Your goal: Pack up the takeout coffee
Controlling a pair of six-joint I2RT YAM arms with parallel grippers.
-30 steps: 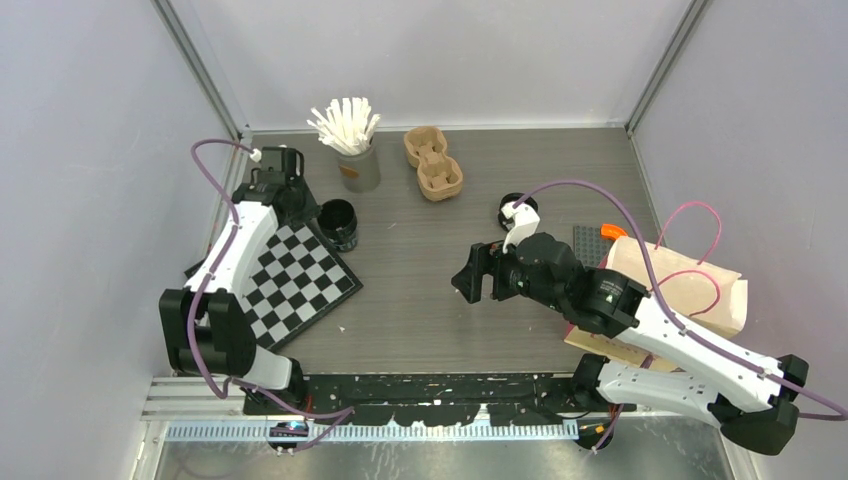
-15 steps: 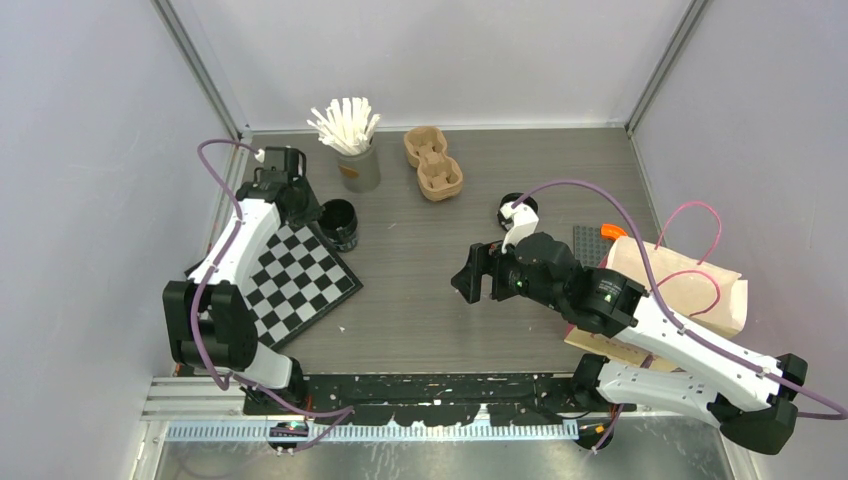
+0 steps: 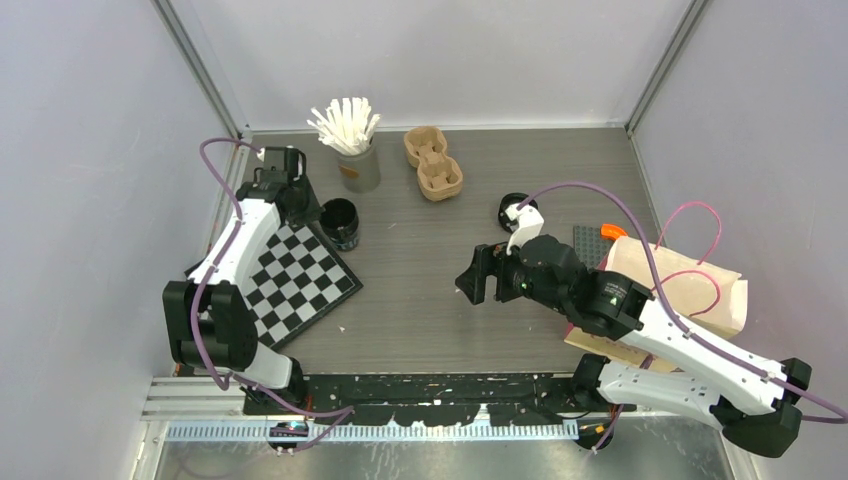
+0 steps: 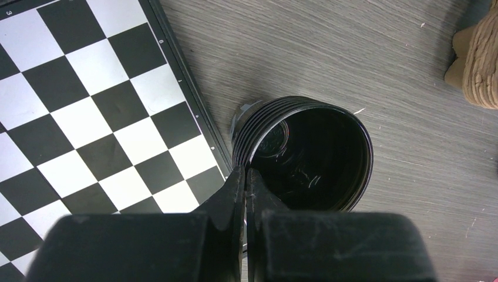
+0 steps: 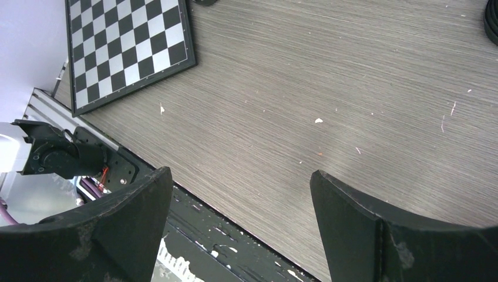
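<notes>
Two arms in the shot, and only one of them actually had hold of anything.

The left end effector was squeezed fully shut on the rim of the stack of black cups. From the wrist camera its fingers looked practically pressed together, right where the cup wall ran between them. You could count several nested rims on the stack's left side, so it was definitely more than one cup. The stack stood upright, mouth up, at the far left of the counter. It sat just beside the far right edge of the chessboard, though I honestly couldn't tell if it was touching the board.

The right end effector was spread wide open with nothing between its fingers. It hung over a bare patch around the middle of the counter, well apart from the cups.

A stack of black lids lay flat on the counter right of centre, just on the far side of the right arm's wrist. Part of it was hidden behind the white cable plug there.

Other stuff on the counter:
- A grey cup of white sticks stood at the far edge, a bit right of the cup stack.
- The brown pulp carrier sat next to the sticks, further right and near the far edge too.
- A paper bag lay over on the right side, with the right arm crossing over its near left corner.
</notes>
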